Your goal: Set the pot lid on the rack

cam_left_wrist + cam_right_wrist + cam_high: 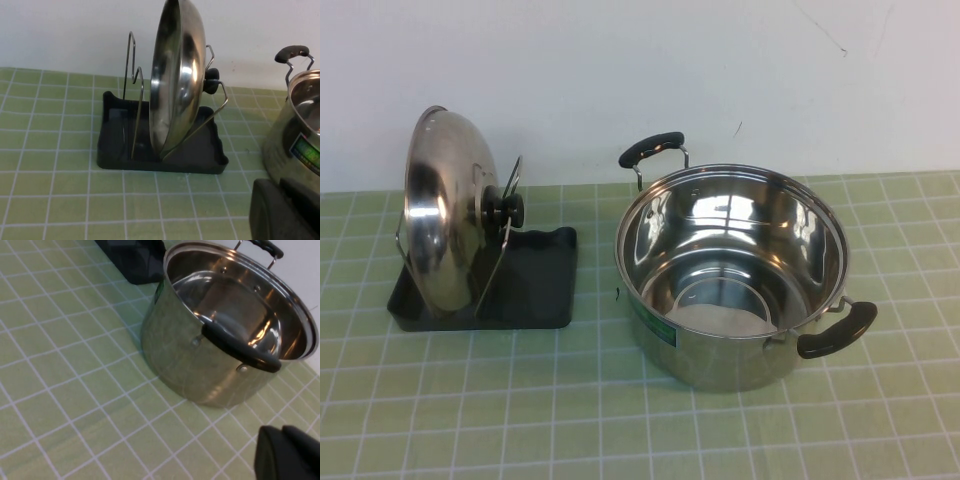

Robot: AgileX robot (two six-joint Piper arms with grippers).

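The pot lid stands on edge in the rack, leaning between its wire loops, with its black knob facing the pot. The left wrist view shows the lid upright in the dark tray from the side. My left gripper is shut and empty, high over the table, a short way in front of the rack and beside the pot. My right gripper is shut and empty, near the pot's front handle. Neither gripper shows in the high view.
A deep steel pot with two black handles stands open and empty right of the rack; it also shows in the left wrist view and the right wrist view. Green tiled tabletop lies in front; a white wall stands behind.
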